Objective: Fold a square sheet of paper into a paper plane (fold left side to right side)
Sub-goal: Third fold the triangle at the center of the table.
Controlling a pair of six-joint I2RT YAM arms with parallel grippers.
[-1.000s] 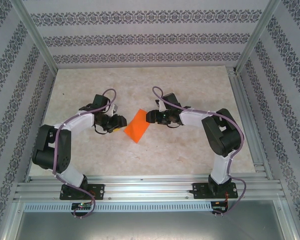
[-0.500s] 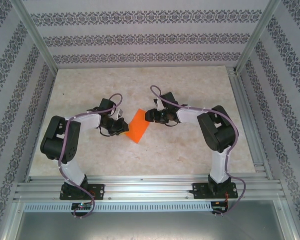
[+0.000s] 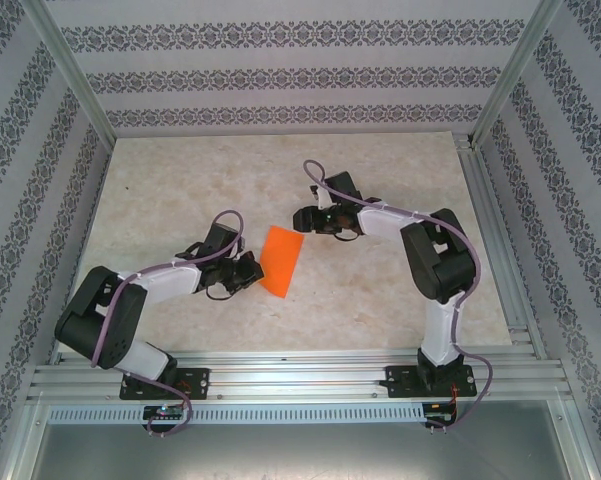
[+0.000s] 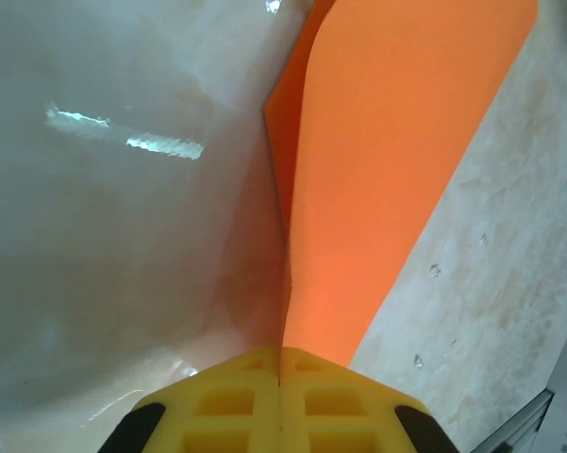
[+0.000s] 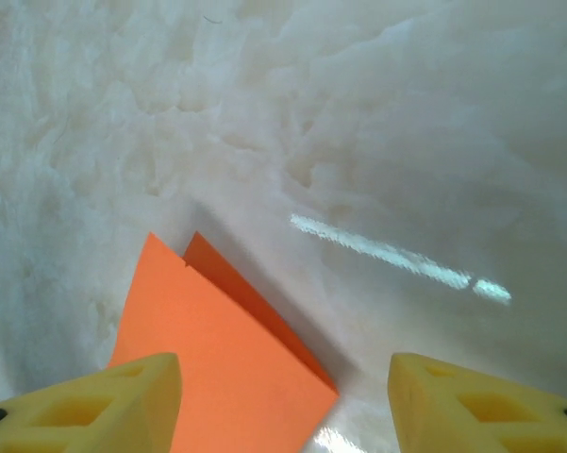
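Observation:
The square sheet of paper (image 3: 282, 260) is bright orange and lies doubled over in the middle of the table, a long narrow shape with two layers. My left gripper (image 3: 248, 272) is at its lower left edge. In the left wrist view the yellow fingers (image 4: 228, 401) are pressed together, and the paper (image 4: 387, 170) runs out from the seam between them. My right gripper (image 3: 302, 218) hangs open just beyond the sheet's far end. In the right wrist view the folded paper (image 5: 217, 368) lies between and ahead of the spread fingers (image 5: 104, 406), touching neither clearly.
The tabletop (image 3: 180, 180) is pale marbled stone, boxed in by patterned walls (image 3: 280, 75). A metal rail (image 3: 300, 380) runs along the near edge at the arm bases. Open floor lies behind and to both sides of the sheet.
My left gripper has closed on the sheet's edge and its arm has swung nearer and lower. The paper has turned a little and shifted nearer. The right gripper has shifted slightly away.

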